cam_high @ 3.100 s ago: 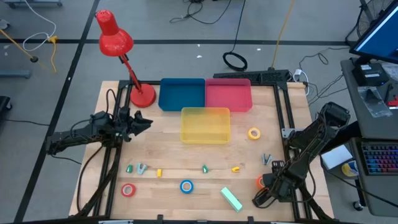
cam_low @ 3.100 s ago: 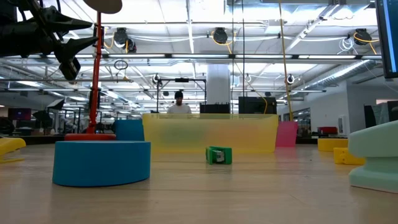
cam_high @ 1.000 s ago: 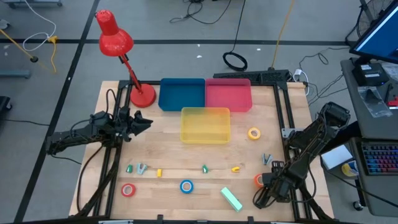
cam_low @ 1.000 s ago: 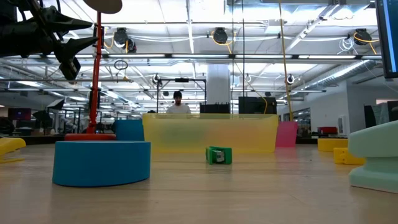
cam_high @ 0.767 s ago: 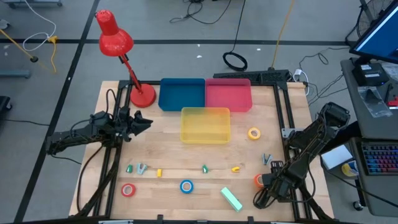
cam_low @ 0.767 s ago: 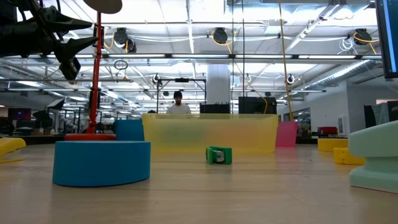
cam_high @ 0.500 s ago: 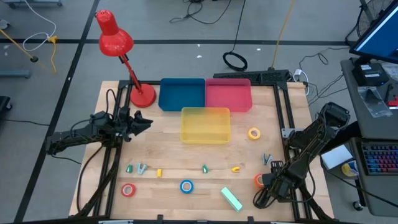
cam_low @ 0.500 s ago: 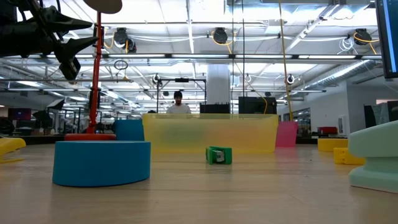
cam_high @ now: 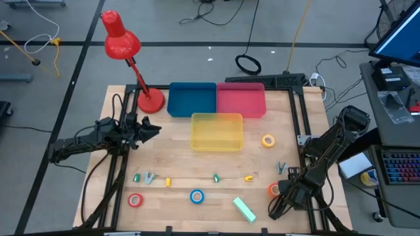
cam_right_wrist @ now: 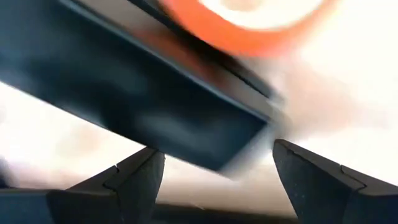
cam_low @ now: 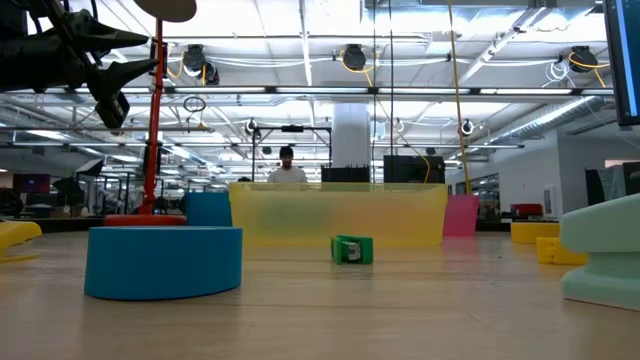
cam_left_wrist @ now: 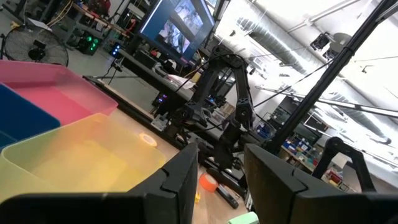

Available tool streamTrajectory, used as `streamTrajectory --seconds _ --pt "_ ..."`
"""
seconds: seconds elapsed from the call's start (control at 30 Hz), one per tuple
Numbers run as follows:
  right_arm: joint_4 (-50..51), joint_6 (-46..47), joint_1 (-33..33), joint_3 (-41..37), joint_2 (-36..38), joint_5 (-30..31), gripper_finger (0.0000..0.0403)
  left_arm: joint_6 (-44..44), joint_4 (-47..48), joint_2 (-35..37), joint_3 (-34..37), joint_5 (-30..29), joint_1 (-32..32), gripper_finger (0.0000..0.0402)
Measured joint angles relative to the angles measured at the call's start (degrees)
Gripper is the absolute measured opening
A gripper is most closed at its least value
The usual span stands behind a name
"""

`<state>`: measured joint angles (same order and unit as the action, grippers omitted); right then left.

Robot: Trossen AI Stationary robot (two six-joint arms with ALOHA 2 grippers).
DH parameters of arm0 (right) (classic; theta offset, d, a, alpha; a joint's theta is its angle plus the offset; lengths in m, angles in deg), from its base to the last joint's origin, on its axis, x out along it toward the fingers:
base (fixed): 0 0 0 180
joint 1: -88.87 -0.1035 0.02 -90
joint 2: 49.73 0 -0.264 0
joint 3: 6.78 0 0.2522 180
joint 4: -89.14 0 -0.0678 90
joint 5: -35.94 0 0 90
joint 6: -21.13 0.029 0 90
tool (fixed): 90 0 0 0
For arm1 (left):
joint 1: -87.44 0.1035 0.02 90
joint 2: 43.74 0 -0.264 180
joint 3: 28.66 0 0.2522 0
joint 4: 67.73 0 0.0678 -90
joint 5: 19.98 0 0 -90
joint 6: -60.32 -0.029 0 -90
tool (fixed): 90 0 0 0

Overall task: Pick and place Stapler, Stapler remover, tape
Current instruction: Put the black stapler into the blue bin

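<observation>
Orange tape [cam_high: 272, 190] just beside right end effector [cam_high: 281, 196], fingers spread open, left end effector [cam_high: 152, 129] open, waiting over the table's left side

I count tape rolls: 4 – red [cam_high: 135, 200], blue [cam_high: 197, 196], yellow [cam_high: 268, 140], orange [cam_high: 273, 191] | bins: 3 – blue [cam_high: 191, 99], pink [cam_high: 241, 99], yellow [cam_high: 216, 131] | mint stapler [cam_high: 244, 210]: 1 | red lamp [cam_high: 128, 59]: 1 | arms: 2 | small bits in the row on the counter [cam_high: 177, 154]: 6, too tiny to sort
</observation>
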<state>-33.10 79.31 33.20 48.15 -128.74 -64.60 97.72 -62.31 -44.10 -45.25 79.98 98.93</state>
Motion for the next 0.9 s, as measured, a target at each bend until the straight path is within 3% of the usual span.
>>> streamTrajectory --seconds 0.2,0.33,0.6,0.9 --pt "-0.60 0.22 1.05 0.15 5.23 0.11 0.0293 -0.04 0.04 0.00 0.00 0.15 0.00 0.0134" --pt "-4.71 -6.60 1.66 0.23 7.13 0.08 0.0293 -0.04 0.01 0.00 0.00 0.18 0.00 0.0134" --pt "-1.67 -8.68 4.44 0.31 7.44 3.08 0.0293 -0.01 -0.03 0.00 0.00 0.31 0.00 0.0134" --pt "-8.49 -20.94 6.94 0.35 7.47 2.97 0.0293 0.27 -0.04 0.00 0.00 0.28 0.00 0.0134"
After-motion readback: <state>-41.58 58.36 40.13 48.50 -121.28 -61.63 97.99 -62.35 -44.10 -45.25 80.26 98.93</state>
